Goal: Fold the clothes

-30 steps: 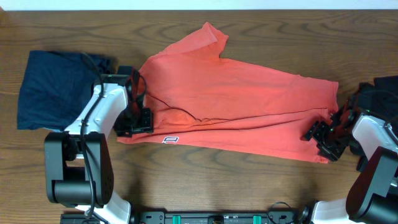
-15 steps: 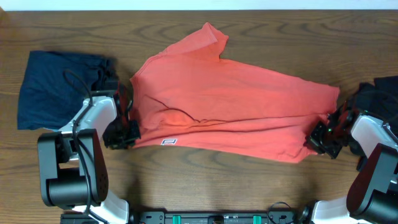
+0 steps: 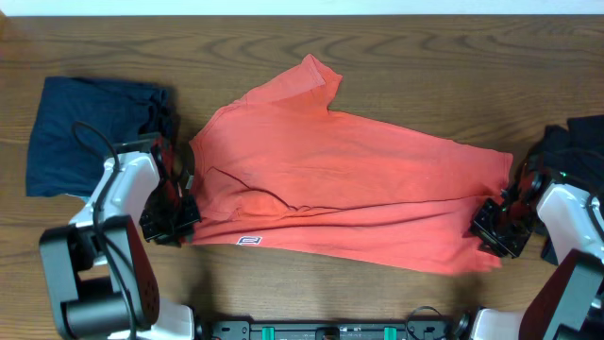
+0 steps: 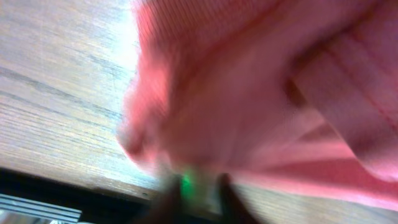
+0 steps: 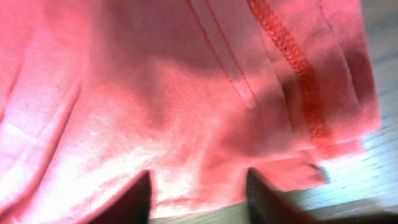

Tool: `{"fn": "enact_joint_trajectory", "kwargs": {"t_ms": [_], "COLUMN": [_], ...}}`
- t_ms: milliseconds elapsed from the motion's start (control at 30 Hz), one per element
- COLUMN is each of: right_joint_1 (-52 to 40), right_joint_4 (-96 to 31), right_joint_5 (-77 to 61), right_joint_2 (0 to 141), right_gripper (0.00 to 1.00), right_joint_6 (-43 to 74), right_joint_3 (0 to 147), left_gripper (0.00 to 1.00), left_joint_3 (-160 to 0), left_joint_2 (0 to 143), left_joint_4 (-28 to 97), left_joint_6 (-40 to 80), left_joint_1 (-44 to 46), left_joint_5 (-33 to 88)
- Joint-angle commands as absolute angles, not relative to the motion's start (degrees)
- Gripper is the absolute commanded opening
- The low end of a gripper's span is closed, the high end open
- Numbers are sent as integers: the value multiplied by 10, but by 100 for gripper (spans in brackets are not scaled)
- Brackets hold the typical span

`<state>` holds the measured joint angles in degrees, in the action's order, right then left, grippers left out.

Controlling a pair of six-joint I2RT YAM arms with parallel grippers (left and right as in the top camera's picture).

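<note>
Small tag (image 3: 248,241) on red shirt (image 3: 349,189), txt unreadable

Brown wooden table with wavy grain (image 3: 396,38), and what borders it.
From overhead, a narrow white strip (image 3: 302,6) runs along the table's far edge at 12 o'clock. At 6 o'clock a black mounting bar (image 3: 226,331) with small green fittings (image 3: 267,332) lies along the near edge. In the left wrist view the bare wood grain fills 9 o'clock, with a dark band at 7 o'clock.
</note>
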<state>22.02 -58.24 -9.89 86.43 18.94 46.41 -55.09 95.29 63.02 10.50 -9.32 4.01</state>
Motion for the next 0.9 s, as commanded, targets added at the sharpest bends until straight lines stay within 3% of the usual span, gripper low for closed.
{"fn": "enact_joint_trajectory", "kwargs": {"t_ms": [0,267,433,633,867], "right_joint_1": [221,221,221,221,221], "right_joint_4": [-581,-576,-554,-536,-522], "right_joint_5": [-74,-86,-109,-123,-123], "right_joint_2": [849,848,848,849,849], "right_gripper": [62,63,63,63,64], "right_joint_6": [188,175,176,180,185], "right_joint_3": [464,516,536,536,536], "left_gripper": [52,51,22,11,6], "left_joint_3": [-553,-597,-589,-552,-541], "left_joint_2": [928,882,879,884,904], "left_joint_4": [641,671,627,551,532], "left_joint_6": [110,85,60,67,67], "left_joint_1": [-96,-90,-47,2,7], "left_joint_5": [67,161,169,143,134]}}
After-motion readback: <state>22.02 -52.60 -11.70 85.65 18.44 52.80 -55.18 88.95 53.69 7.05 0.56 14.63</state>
